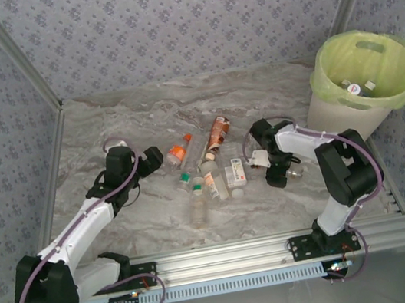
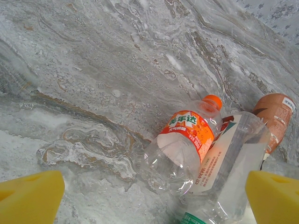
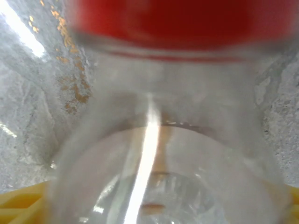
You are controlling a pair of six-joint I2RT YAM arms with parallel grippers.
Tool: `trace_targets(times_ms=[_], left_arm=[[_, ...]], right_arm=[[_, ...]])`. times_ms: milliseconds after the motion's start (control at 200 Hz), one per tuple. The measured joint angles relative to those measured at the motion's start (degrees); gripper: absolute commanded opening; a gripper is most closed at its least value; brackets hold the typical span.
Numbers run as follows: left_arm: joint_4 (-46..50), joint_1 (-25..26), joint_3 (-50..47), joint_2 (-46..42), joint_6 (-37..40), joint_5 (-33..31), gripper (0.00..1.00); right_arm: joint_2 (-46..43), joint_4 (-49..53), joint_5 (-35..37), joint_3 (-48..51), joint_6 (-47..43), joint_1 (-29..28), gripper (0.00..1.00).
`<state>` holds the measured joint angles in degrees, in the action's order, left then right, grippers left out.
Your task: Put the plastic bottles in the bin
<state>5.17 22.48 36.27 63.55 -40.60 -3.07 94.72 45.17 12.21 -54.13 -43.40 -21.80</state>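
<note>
Several plastic bottles (image 1: 209, 184) lie in a loose heap mid-table. My left gripper (image 1: 159, 159) hovers open just left of an orange-labelled bottle (image 1: 179, 154). In the left wrist view its yellow fingers (image 2: 30, 196) stand wide apart, and the left gripper (image 2: 154, 196) frames the orange bottle (image 2: 187, 140) and a clear white-labelled bottle (image 2: 233, 158). My right gripper (image 1: 288, 172) is low on the table, right of the heap. In its wrist view the right gripper (image 3: 149, 205) has a clear, red-capped bottle (image 3: 163, 154) between its yellow pads (image 3: 18, 200); contact is unclear. The bin (image 1: 336, 113) stands far right.
A brown bottle (image 1: 217, 133) lies at the back of the heap, also in the left wrist view as the brown bottle (image 2: 275, 116). Two bottles (image 1: 351, 88) rest inside the green-lined bin. Patterned walls enclose the table on three sides. An aluminium rail (image 1: 228, 256) runs along the near edge.
</note>
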Motion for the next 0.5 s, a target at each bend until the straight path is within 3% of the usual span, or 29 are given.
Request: trace_targets(times_ms=[290, 500], left_arm=[[-0.07, 0.00, 0.00, 0.24, -0.02, -0.26, 0.99], [-0.22, 0.00, 0.00, 0.66, -0.02, -0.42, 0.99]], right_arm=[[-1.70, -0.39, -0.15, -0.02, -0.22, -0.11, 0.62], [-6.27, -0.39, -2.16, -0.90, -0.39, -0.63, 0.61]])
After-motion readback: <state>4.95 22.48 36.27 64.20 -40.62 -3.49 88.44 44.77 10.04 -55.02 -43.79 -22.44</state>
